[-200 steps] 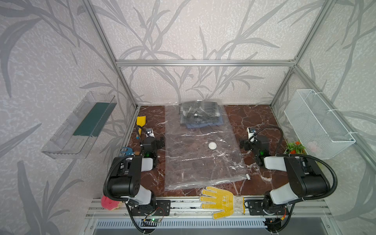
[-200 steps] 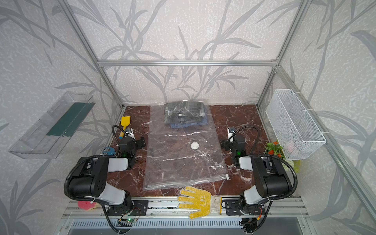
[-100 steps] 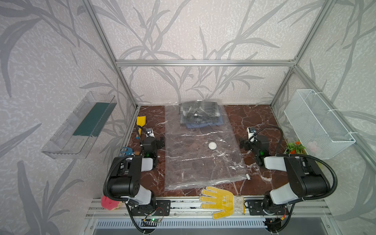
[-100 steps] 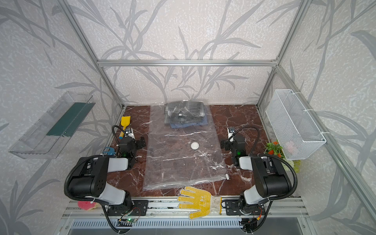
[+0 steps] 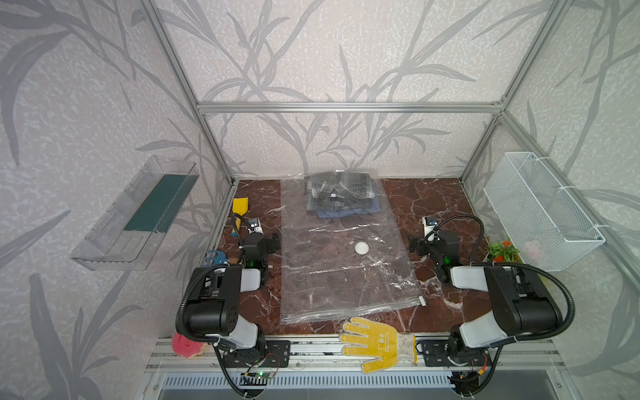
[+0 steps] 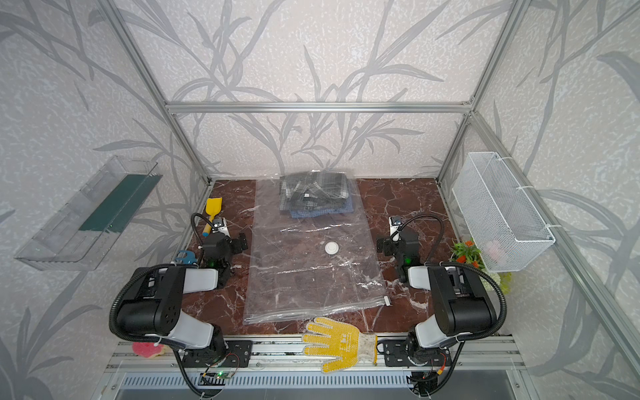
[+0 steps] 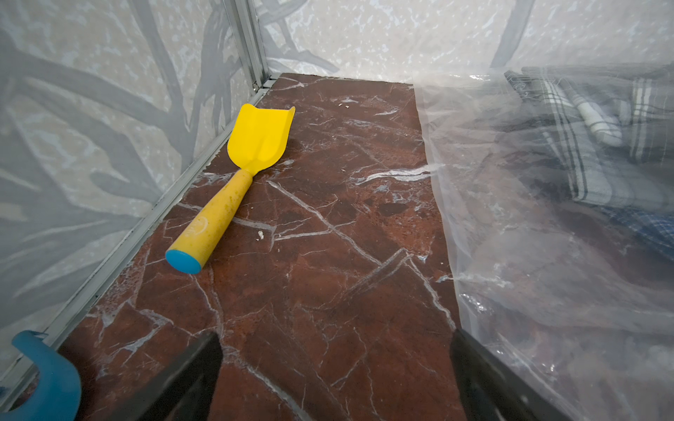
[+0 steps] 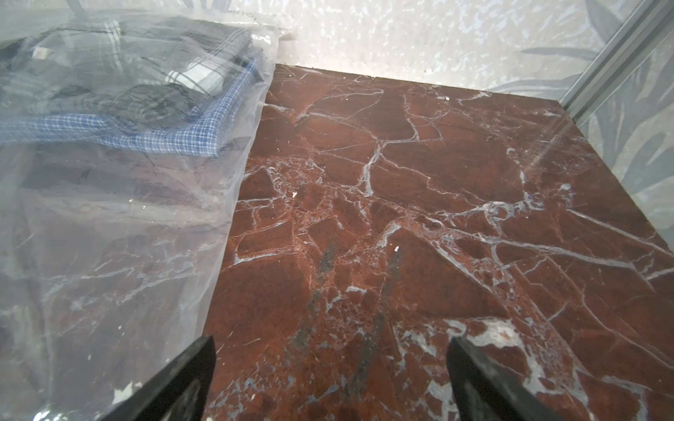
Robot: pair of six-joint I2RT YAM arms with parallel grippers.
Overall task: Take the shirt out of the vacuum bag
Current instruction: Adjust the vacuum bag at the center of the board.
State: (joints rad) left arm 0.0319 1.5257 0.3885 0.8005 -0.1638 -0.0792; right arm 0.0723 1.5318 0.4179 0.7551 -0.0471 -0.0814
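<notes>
The clear vacuum bag (image 5: pixel 346 273) (image 6: pixel 311 277) lies flat along the middle of the marble table, with its white valve (image 5: pixel 362 247) at the centre and its slider (image 5: pixel 421 300) at the near right corner. The folded plaid shirt (image 5: pixel 341 192) (image 6: pixel 313 192) sits inside the bag's far end, on top of blue checked cloth (image 8: pixel 175 140). My left gripper (image 5: pixel 273 241) (image 7: pixel 335 339) hovers open over bare marble just off the bag's left edge. My right gripper (image 5: pixel 415 245) (image 8: pixel 330 342) stands open beside the bag's right edge. Neither holds anything.
A yellow scoop (image 5: pixel 239 207) (image 7: pixel 255 145) lies by the left wall, and a blue object (image 7: pixel 47 375) sits in front of it. A yellow glove (image 5: pixel 375 343) lies on the front rail. A wire basket (image 5: pixel 540 211) and a small plant (image 5: pixel 502 249) are at the right.
</notes>
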